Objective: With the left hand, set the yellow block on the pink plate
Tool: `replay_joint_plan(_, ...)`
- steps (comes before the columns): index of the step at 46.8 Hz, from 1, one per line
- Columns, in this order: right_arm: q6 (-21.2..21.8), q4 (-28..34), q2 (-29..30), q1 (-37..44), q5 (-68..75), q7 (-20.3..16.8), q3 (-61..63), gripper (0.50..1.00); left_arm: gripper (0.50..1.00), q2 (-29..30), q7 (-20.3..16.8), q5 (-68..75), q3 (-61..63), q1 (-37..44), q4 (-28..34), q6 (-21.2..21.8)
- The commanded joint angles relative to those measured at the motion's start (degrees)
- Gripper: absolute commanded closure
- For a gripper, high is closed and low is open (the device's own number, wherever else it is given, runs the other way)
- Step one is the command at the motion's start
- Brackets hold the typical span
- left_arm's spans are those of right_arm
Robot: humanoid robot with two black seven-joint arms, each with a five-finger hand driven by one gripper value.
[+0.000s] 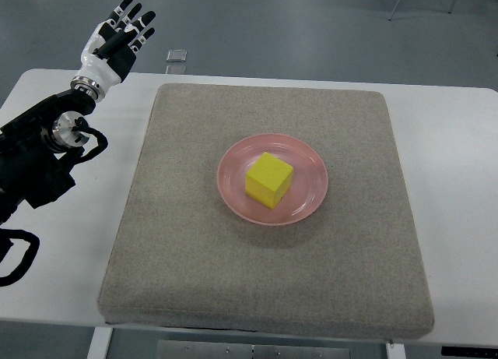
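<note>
A: Where's the yellow block (269, 181)?

B: On the pink plate (305, 204), roughly centred, a bit left of middle. Sitting flat on one face, corner turned toward the camera. Nothing touching it.

A: And the plate?

B: On the grey mat (187, 242), about mid-mat, slightly toward the far side. Mat covers most of the white desk (459, 172); bare desk shows on the left and right margins and along the far edge.

A: Left hand (117, 40)?

B: Top-left corner, beyond the far left corner of the mat, well apart from plate and block. Fingers extended and pointing away from the robot, lightly spread, holding nothing. White palm shell, black fingers. Forearm and black cabling run down along the left edge, over the bare desk.

A: Right hand?

B: Doesn't show at all.

A: Anything else in frame?

B: Small clear squarish object (177, 56) on the floor just past the desk's far edge, near the left hand. Can't tell what it is. Grey floor behind.
</note>
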Motion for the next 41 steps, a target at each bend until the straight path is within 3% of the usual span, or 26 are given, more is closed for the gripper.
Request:
replay_joint_plan(1,0.0,0.0,0.0,0.0,0.0,0.0,0.0,0.576,0.508,-0.1,0.0,0.0,-0.1,0.5,-0.1,0.0)
replay_joint_plan(41,0.0,0.0,0.0,0.0,0.0,0.0,0.0,0.576,0.508,-1.8,0.0,0.0,-1.5,0.3,-0.4,0.3)
